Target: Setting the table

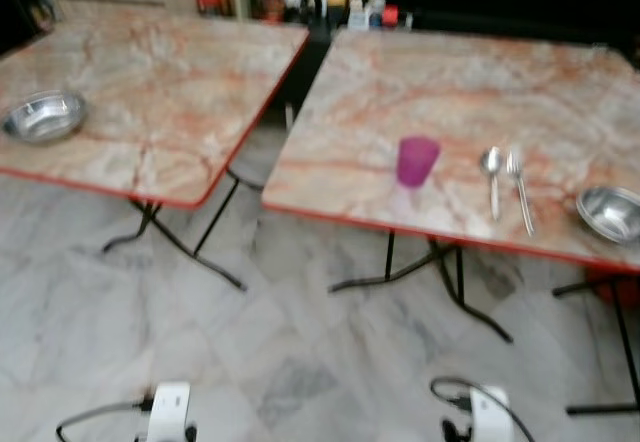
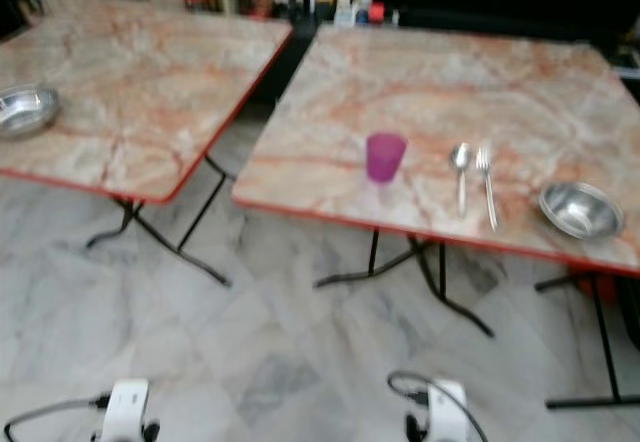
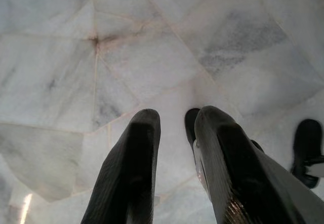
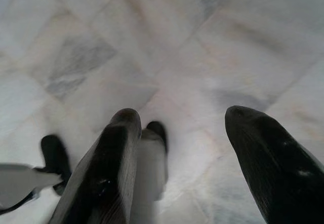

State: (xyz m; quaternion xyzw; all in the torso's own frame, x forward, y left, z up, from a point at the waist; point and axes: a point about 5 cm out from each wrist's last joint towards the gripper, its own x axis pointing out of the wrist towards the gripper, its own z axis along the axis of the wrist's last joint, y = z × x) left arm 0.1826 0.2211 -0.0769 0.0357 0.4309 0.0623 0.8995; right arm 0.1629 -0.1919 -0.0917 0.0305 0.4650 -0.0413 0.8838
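**Two marble tables ahead, both arms hanging low**

From the head camera you see the right table (image 1: 450, 82) carrying a purple cup (image 1: 417, 160) near its front edge, a spoon (image 1: 492, 174) and fork (image 1: 519, 190) just right of it, then a steel bowl (image 1: 609, 211). The left table (image 1: 150, 82) holds another steel bowl (image 1: 43, 115).

Your left wrist view shows the left gripper (image 3: 177, 127) slightly parted over the floor (image 3: 152, 41).

Your right wrist view shows the right gripper (image 4: 185, 120) spread wide, grasping nothing.

A home dining area: two marble-patterned folding tables (image 1: 150, 92) (image 1: 450, 102) stand on a marble-tiled floor (image 1: 280, 352), with condiment bottles (image 1: 300, 2) crowded on a dark sideboard behind them.
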